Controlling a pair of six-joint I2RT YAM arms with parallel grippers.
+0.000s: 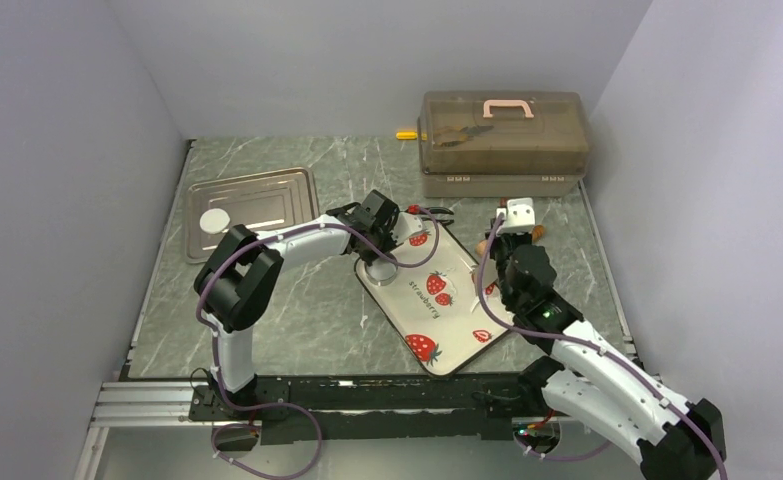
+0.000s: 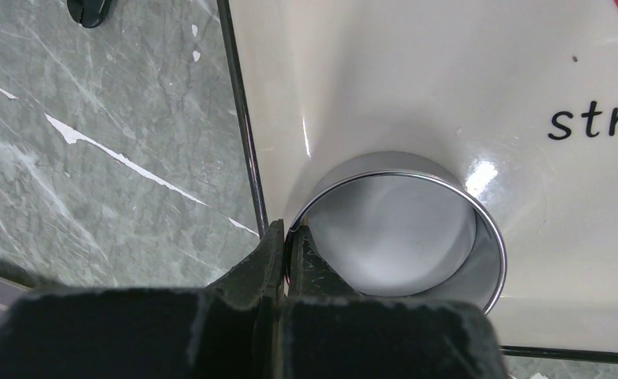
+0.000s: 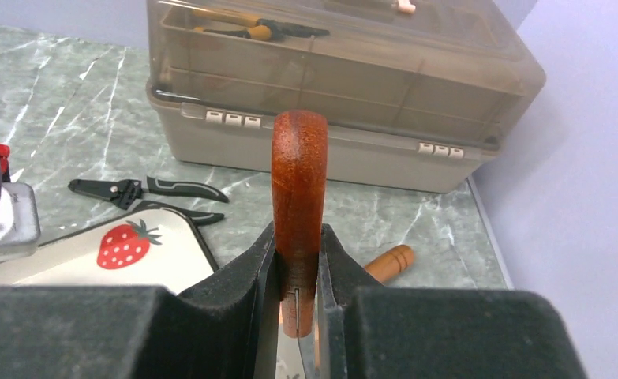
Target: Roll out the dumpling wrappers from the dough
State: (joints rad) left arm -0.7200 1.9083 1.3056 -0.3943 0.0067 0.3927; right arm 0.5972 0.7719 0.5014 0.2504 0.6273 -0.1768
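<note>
One dumpling wrapper [image 1: 214, 221], a round white disc, lies on the metal baking tray [image 1: 267, 195] at the back left. The dough shows as a white strip on the strawberry tray, by my right gripper. My left gripper [image 1: 380, 255] [image 2: 290, 237] is shut on the left rim of a shiny metal ring [image 2: 404, 229] [image 1: 382, 268]. The ring stands on the strawberry tray [image 1: 462, 265] [image 2: 447, 79] by its left edge, and the floor inside it looks pale grey. My right gripper [image 1: 512, 228] [image 3: 297, 237] is shut on a red-brown wooden handle [image 3: 298, 181] with a thin metal blade below it.
A translucent toolbox [image 1: 502, 140] [image 3: 345, 95] stands at the back right. A light wooden roller end [image 3: 390, 262] [image 1: 537, 233] lies on the marble beyond my right gripper. Black-handled pliers [image 3: 147, 193] lie behind the strawberry tray [image 3: 171, 264]. Walls close in left, right and back.
</note>
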